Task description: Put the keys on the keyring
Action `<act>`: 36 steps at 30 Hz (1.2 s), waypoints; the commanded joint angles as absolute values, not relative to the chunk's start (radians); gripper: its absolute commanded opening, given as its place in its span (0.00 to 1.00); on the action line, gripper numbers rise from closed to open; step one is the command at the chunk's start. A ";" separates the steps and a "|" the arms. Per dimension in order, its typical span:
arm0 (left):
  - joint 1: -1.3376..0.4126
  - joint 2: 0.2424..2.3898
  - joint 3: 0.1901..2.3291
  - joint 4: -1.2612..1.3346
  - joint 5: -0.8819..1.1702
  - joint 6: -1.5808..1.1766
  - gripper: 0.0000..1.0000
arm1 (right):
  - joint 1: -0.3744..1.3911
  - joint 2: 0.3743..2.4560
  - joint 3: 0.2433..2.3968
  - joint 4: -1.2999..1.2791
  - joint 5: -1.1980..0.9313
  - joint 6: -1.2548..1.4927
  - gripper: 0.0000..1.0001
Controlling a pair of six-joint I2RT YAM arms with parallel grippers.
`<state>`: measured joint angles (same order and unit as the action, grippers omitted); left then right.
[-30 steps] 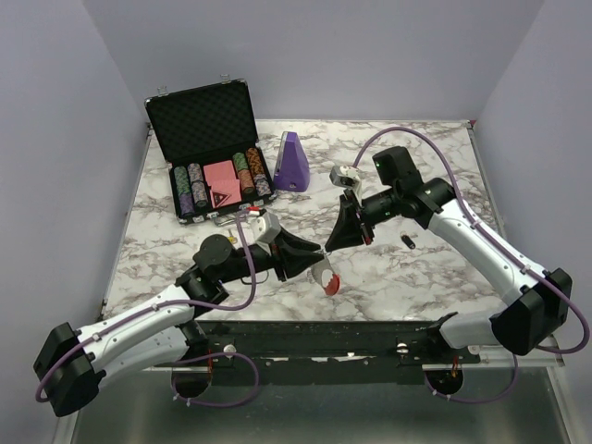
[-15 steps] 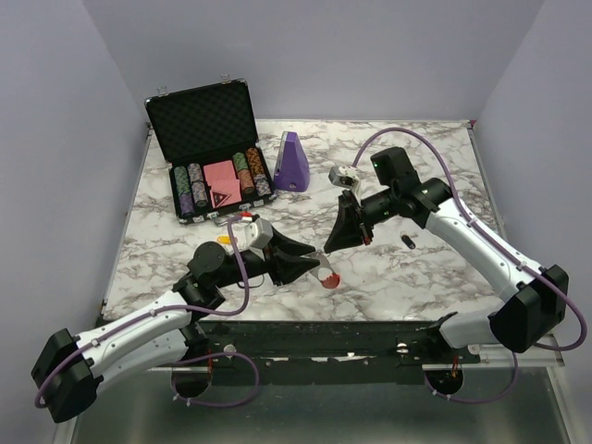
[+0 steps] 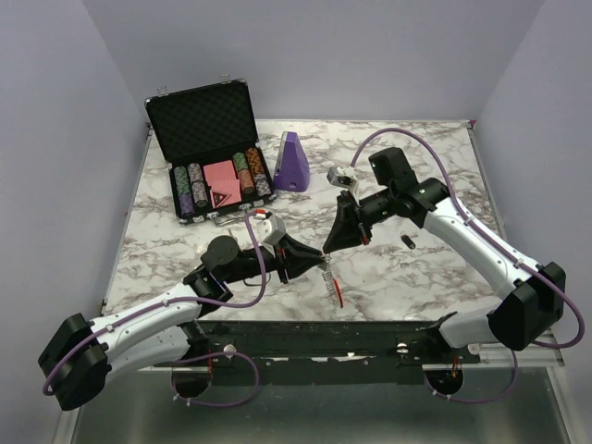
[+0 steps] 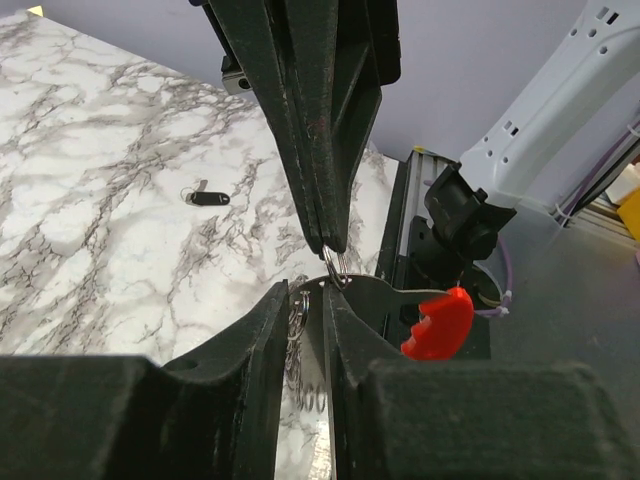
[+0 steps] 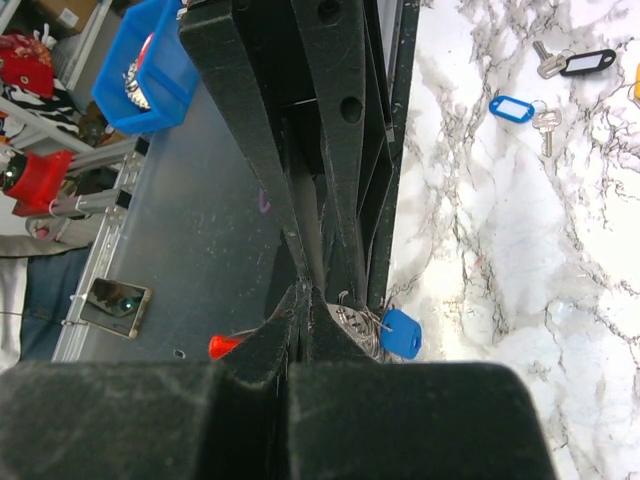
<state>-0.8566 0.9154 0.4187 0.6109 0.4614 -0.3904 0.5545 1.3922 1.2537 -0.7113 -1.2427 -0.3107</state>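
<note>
The keyring [image 4: 437, 322] has a red plastic arc and a silvery chain part. My left gripper [image 4: 305, 295] is shut on its silvery part; it shows in the top view [image 3: 313, 262] with the red arc [image 3: 338, 292] hanging below it. My right gripper [image 3: 326, 248] meets it tip to tip and is shut [image 5: 305, 300] on a small metal ring next to a blue-tagged key [image 5: 400, 333]. A slim black key [image 3: 407, 242] lies on the marble, also in the left wrist view [image 4: 207, 197]. Another blue-tagged key [image 5: 513, 107] and a black-tagged key [image 5: 590, 62] lie on the table.
An open black case [image 3: 208, 148] with poker chips stands at the back left. A purple object [image 3: 292, 162] stands beside it. The marble table's near edge [image 3: 370, 319] runs just below both grippers.
My left gripper has shifted slightly and turned, and the keyring's red arc now hangs lower and edge-on. The right arm has barely moved.
</note>
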 commanded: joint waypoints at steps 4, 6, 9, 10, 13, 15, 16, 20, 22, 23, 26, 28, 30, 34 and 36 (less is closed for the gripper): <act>-0.856 0.923 0.453 0.680 0.512 -0.403 0.27 | 0.554 1.396 1.244 -0.670 -1.227 -0.296 0.01; -0.856 0.920 0.451 0.680 0.514 -0.406 0.28 | 0.554 1.394 1.244 -0.669 -1.220 -0.295 0.00; -0.854 0.907 0.439 0.681 0.512 -0.416 0.32 | 0.554 1.390 1.246 -0.669 -1.218 -0.293 0.00; -0.854 0.901 0.433 0.675 0.506 -0.417 0.32 | 0.552 1.391 1.247 -0.670 -1.219 -0.291 0.00; -0.854 0.873 0.411 0.657 0.485 -0.416 0.35 | 0.552 1.388 1.249 -0.672 -1.226 -0.291 0.00; -0.854 0.855 0.396 0.655 0.469 -0.422 0.38 | 0.552 1.388 1.249 -0.672 -1.229 -0.291 0.01; -0.854 0.847 0.388 0.660 0.463 -0.428 0.40 | 0.552 1.388 1.249 -0.670 -1.229 -0.291 0.00; -0.853 0.842 0.377 0.683 0.456 -0.452 0.42 | 0.552 1.388 1.249 -0.670 -1.226 -0.291 0.00; -0.853 0.854 0.387 0.689 0.459 -0.463 0.42 | 0.552 1.388 1.249 -0.670 -1.224 -0.291 0.01; -0.853 0.862 0.390 0.692 0.462 -0.469 0.42 | 0.551 1.388 1.249 -0.670 -1.224 -0.291 0.01; -0.853 0.887 0.402 0.695 0.459 -0.480 0.42 | 0.552 1.387 1.249 -0.670 -1.224 -0.290 0.00; -0.853 0.899 0.408 0.687 0.450 -0.482 0.42 | 0.552 1.387 1.249 -0.670 -1.224 -0.291 0.00; -0.853 0.902 0.413 0.674 0.436 -0.479 0.42 | 0.552 1.387 1.249 -0.670 -1.224 -0.290 0.01; -0.853 0.899 0.413 0.650 0.404 -0.472 0.41 | 0.552 1.387 1.247 -0.670 -1.224 -0.290 0.01; -0.853 0.894 0.410 0.641 0.387 -0.471 0.41 | 0.551 1.387 1.247 -0.670 -1.224 -0.291 0.00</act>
<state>-0.8566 0.9016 0.3904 0.6521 0.4397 -0.4656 0.5545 1.3922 1.2526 -0.6888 -1.2217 -0.3031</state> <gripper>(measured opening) 0.415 0.007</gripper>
